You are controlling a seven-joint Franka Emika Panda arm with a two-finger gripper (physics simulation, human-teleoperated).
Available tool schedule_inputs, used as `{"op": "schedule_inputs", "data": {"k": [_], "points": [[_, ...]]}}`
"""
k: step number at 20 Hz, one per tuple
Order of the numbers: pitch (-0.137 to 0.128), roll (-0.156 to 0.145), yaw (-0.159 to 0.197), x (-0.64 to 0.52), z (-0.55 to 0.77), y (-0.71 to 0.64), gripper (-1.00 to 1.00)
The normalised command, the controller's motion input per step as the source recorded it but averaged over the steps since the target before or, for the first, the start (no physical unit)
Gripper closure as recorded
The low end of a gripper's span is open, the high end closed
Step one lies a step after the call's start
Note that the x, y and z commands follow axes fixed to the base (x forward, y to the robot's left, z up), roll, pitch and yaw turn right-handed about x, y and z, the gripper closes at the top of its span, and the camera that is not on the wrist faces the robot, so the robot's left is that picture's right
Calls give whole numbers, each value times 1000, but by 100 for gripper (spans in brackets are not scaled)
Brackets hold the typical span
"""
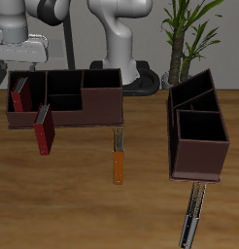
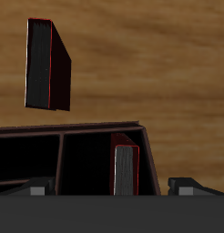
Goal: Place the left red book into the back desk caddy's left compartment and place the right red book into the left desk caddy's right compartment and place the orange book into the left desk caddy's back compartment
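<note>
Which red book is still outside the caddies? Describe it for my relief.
Find the long dark-brown desk caddy at the table's back. Close before its front wall a red book stands on end. The other red book sits inside an end compartment; this one is outside.

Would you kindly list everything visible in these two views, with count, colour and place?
caddies: 2, dark brown; one at the table's back, one along the side, running toward the front edge
red books: 2, red; one upright in the back caddy's end compartment, one standing on the table just in front of that caddy
orange book: 1, orange; upright on the table between the caddies
dark item: 1, grey-black, slim, possibly a book; at the front edge
plant: 1, green; behind the table
table: 1, wood brown
arm: 1, white; at the back
gripper: 1, grey; open, above the back caddy
</note>
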Motion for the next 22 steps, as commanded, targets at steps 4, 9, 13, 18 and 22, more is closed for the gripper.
{"op": "schedule_inputs", "data": {"k": [4, 9, 13, 18, 22], "points": [[-58, -40, 62, 135, 178, 149, -100], [-55, -11, 76, 138, 132, 321, -100], [-9, -28, 33, 195, 62, 175, -100], [-80, -67, 83, 327, 164, 245, -100], [-78, -38, 28, 314, 84, 271, -100]]}}
